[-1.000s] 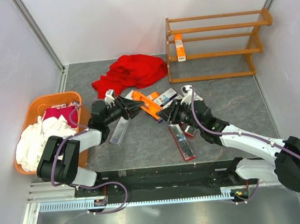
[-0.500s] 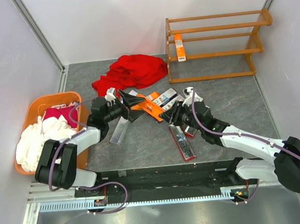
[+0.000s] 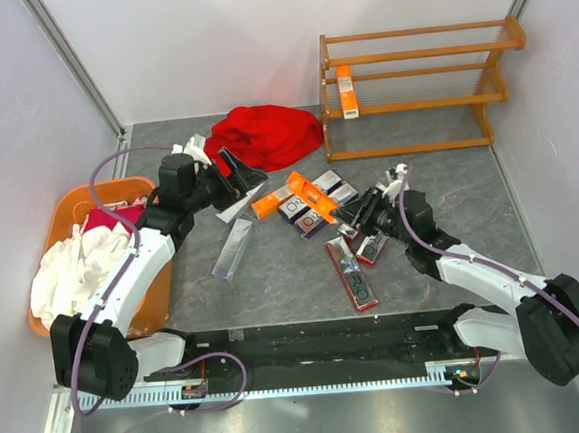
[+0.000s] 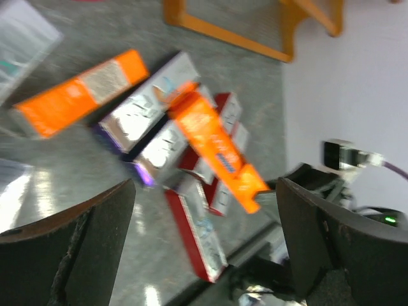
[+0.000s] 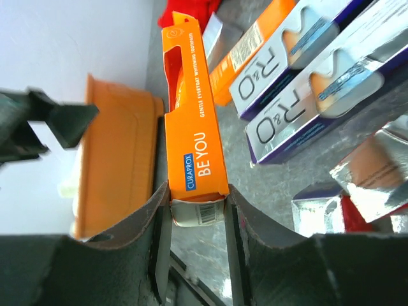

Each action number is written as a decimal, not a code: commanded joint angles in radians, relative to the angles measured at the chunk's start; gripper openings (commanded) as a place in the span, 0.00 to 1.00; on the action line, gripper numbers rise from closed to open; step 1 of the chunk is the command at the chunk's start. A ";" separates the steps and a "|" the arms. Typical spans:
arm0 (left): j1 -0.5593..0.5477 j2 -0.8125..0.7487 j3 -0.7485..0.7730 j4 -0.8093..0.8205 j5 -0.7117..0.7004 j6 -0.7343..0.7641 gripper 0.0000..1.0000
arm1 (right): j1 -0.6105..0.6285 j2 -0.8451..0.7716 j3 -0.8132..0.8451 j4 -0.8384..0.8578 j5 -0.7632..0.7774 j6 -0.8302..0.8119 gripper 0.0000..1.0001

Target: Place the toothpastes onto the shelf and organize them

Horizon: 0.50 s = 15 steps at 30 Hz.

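Right gripper (image 5: pixel 196 207): squeezing a long orange card box (image 5: pixel 193 127) by its end
Left gripper (image 4: pixel 204 188): spread wide, holding nothing
Shiny boxes (image 5: pixel 299 95): flat on grey table (image 3: pixel 274 268)
Shelf (image 3: pixel 413 66): wooden slats, upright orange box (image 3: pixel 346 92) inside

Entry: you see an orange toothpaste box (image 5: pixel 194 127) with white lettering and a blue tag; silver boxes (image 5: pixel 287 127) with black lettering, edged dark purple; plain red cloth (image 3: pixel 263 136); orange-brown shelf (image 3: pixel 410 149); orange basket (image 3: pixel 107 188); mottled grey surface (image 3: pixel 467 177).
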State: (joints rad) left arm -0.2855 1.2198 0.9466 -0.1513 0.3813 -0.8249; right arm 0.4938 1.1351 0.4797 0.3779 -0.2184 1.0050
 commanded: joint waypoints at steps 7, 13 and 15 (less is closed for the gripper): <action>0.005 0.050 0.164 -0.337 -0.312 0.323 1.00 | -0.199 -0.040 0.000 0.254 -0.324 0.187 0.28; 0.005 0.084 0.169 -0.346 -0.311 0.337 1.00 | -0.254 -0.018 0.056 0.237 -0.340 0.176 0.28; 0.005 0.087 0.167 -0.343 -0.309 0.339 1.00 | -0.270 0.000 0.085 0.236 -0.340 0.167 0.28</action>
State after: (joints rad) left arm -0.2844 1.2991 1.0763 -0.4793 0.1024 -0.5480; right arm 0.2546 1.1149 0.4736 0.5262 -0.5194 1.1671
